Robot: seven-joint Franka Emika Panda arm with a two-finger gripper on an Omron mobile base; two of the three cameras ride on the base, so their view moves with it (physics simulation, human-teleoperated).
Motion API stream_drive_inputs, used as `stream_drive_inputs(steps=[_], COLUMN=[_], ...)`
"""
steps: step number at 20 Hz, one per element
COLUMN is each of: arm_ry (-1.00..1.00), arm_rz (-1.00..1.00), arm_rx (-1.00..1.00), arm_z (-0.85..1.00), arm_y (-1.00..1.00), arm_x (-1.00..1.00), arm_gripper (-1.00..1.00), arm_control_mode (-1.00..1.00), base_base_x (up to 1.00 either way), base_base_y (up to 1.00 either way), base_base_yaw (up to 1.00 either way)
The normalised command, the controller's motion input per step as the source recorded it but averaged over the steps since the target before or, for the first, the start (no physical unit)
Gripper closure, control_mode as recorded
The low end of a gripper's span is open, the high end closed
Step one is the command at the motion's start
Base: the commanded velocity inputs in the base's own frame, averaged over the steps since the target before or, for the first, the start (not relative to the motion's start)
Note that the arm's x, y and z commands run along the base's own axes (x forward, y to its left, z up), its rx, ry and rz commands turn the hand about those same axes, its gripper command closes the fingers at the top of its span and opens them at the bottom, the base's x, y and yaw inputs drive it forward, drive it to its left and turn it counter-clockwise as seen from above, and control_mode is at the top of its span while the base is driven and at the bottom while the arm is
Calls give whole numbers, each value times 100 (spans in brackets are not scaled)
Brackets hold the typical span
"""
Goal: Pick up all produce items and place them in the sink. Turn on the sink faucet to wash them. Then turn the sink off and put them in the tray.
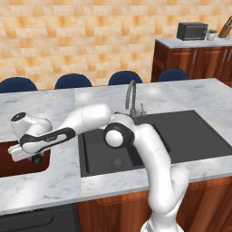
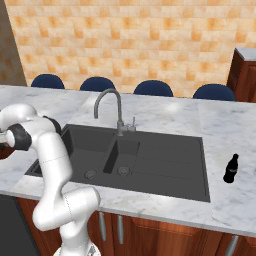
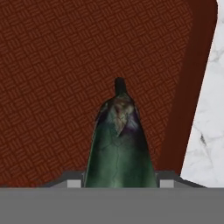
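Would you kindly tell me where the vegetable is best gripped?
Take the vegetable by its thick body, squeezing opposite flanks, coming from its broad end as the gripper seems to now over the tray; it tapers to a thin tip, likely too slim to hold.

Base views flank the sink (image 1: 149, 136); hand view looks closely into tray (image 3: 52, 65).

Tray (image 1: 9, 170) cut off by left edge of left base view, far part hidden behind the hand; vegetable (image 3: 119, 148) lower end lost under the bottom band in hand view; fingertips hidden, grip unclear
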Motion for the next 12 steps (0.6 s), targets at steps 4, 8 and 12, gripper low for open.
stream_drive_inputs(steps=[4,8,12], arm_ry=[9,9,5], arm_rz=[8,10,11], arm_rx=[0,0,0], arm_z=[-27,-26,0], arm_y=[2,17,5], arm_x=[46,45,21], arm_gripper=[100,-100,-100], arm_control_mode=[-100,-100,-100], base_base_x=[0,0,0], base_base_y=[0,0,0], base_base_yaw=[0,0,0])
